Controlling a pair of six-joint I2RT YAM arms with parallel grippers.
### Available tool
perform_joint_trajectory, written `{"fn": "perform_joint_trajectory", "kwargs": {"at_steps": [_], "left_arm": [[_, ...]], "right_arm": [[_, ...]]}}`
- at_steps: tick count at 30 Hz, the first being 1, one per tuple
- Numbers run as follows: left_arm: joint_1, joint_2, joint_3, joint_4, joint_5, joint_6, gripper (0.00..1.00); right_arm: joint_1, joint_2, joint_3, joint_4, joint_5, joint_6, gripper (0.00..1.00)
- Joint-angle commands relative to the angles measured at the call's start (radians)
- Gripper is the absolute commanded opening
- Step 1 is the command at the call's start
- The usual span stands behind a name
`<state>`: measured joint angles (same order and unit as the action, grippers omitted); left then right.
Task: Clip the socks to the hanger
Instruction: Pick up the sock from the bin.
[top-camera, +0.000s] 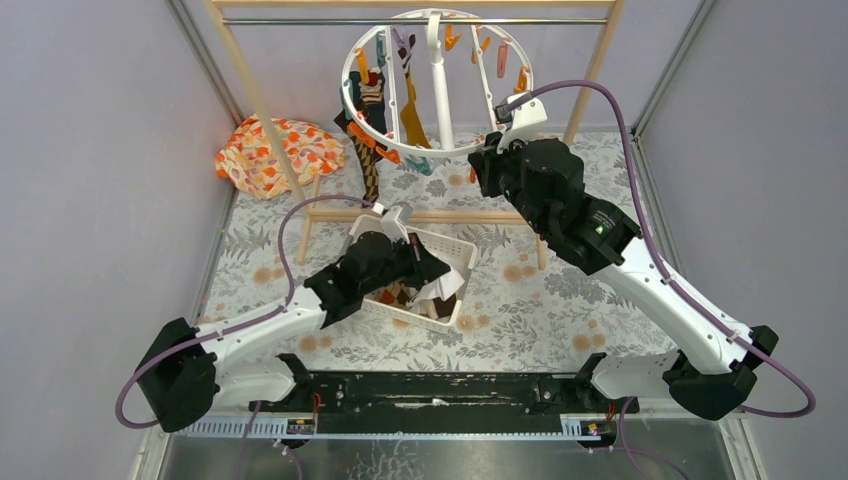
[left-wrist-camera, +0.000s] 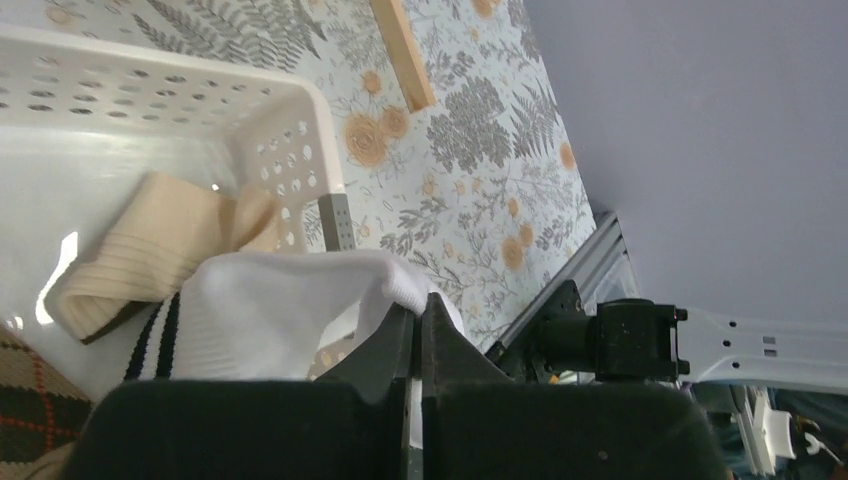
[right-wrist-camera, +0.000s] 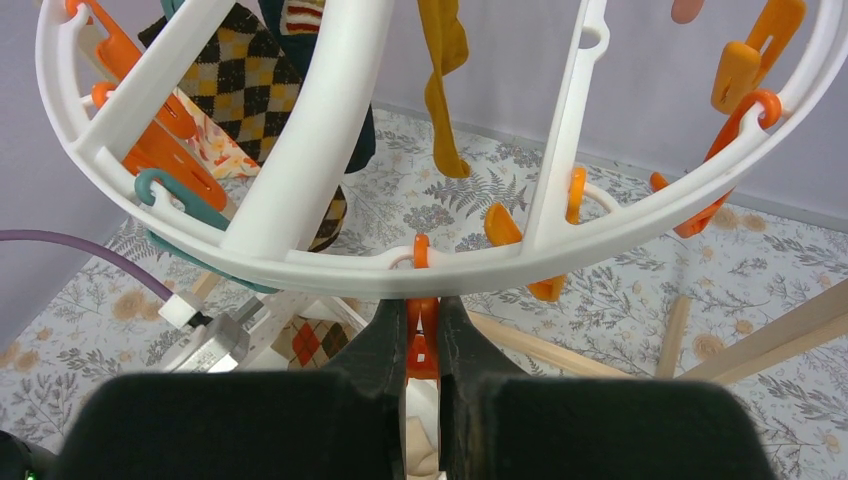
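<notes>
The white ring hanger (top-camera: 437, 150) hangs from the rail at the back, with a mustard sock (top-camera: 412, 118) and argyle socks (top-camera: 366, 150) clipped on. In the right wrist view its rim (right-wrist-camera: 330, 268) runs just above my right gripper (right-wrist-camera: 422, 318), which is shut on an orange clip (right-wrist-camera: 421, 345) hanging under the rim. My left gripper (left-wrist-camera: 418, 310) is shut on a white sock (left-wrist-camera: 270, 310) over the white slotted basket (left-wrist-camera: 290, 110). A beige sock (left-wrist-camera: 150, 255) and an argyle sock (left-wrist-camera: 30, 405) lie in the basket.
The wooden rail frame (top-camera: 255, 95) stands round the hanger, with a foot bar (top-camera: 470, 215) on the table behind the basket (top-camera: 455, 250). An orange-flowered cloth bundle (top-camera: 275, 152) lies at the back left. Grey walls close both sides.
</notes>
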<state>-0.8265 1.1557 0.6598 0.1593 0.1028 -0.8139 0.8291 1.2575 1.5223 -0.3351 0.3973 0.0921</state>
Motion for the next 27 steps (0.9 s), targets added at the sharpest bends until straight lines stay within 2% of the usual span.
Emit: {"fn": "perform_joint_trajectory", "kwargs": {"at_steps": [1,6,9,15,19,27], "left_arm": [[-0.019,0.022,0.045,0.009,0.058,-0.021,0.0],[-0.019,0.01,0.062,0.043,0.069,-0.049,0.0],[-0.015,0.013,0.118,0.005,0.06,-0.019,0.0],[0.023,0.027,0.365,-0.139,0.063,0.09,0.0],[0.032,0.04,0.439,-0.126,0.165,0.065,0.0],[0.023,0.165,0.455,0.067,0.398,-0.064,0.0]], "right_arm": [[-0.013,-0.018,-0.002,0.042,-0.009,0.017,0.0],[-0.016,-0.021,-0.005,0.042,-0.005,0.016,0.0],[-0.018,-0.02,-0.005,0.043,-0.008,0.015,0.0],[-0.023,-0.01,-0.001,0.049,-0.017,0.017,0.0],[-0.027,-0.006,0.005,0.053,-0.02,0.017,0.0],[-0.028,-0.012,0.008,0.051,-0.027,0.019,0.0]]}}
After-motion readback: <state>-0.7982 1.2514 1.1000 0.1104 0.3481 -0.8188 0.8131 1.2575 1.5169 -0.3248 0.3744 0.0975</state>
